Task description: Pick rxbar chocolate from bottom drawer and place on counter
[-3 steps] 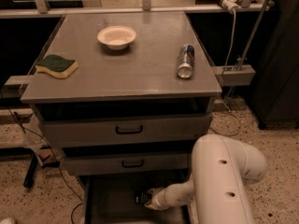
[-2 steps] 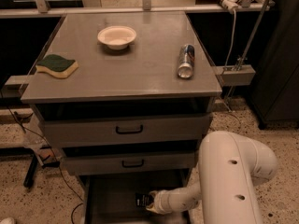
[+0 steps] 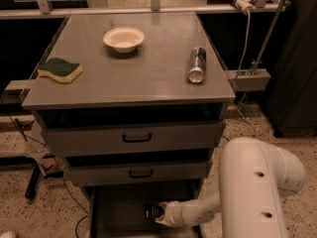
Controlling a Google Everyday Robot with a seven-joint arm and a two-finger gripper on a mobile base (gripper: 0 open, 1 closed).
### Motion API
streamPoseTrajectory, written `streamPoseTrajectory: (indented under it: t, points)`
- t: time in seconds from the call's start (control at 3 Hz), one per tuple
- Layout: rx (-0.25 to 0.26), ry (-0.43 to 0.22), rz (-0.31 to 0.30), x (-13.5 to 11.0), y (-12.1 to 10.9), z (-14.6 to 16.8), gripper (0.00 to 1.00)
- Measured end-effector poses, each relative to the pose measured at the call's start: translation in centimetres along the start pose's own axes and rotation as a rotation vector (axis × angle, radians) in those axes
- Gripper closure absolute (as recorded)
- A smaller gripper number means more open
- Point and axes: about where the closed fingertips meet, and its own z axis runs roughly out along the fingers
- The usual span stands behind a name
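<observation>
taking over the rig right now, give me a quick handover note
Gripper: low in the open bottom drawer, right at the rxbar. A firm grasp cannot be confirmed from this view.
Rxbar: inside the drawer at the gripper's tip, not on the counter.
Counter: holds a sponge, a bowl and a can lying on its side.
Done: drawer is open, gripper has reached the bar.
Left: check the grip, lift the bar out of the drawer, set it on the counter.
</observation>
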Motion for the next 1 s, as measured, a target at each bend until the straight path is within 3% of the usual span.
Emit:
streamPoseTrajectory:
  t: [0.33,0.67,1.0]
  points:
    - [0.017,0.024,0.0,-2.0,-0.5,-4.0,1.0]
    - [0.031,0.065,0.051,-4.2,-0.5,-7.9,1.0]
    - [0.072,0.047,0.07,-6.2,-0.7,-11.4,1.0]
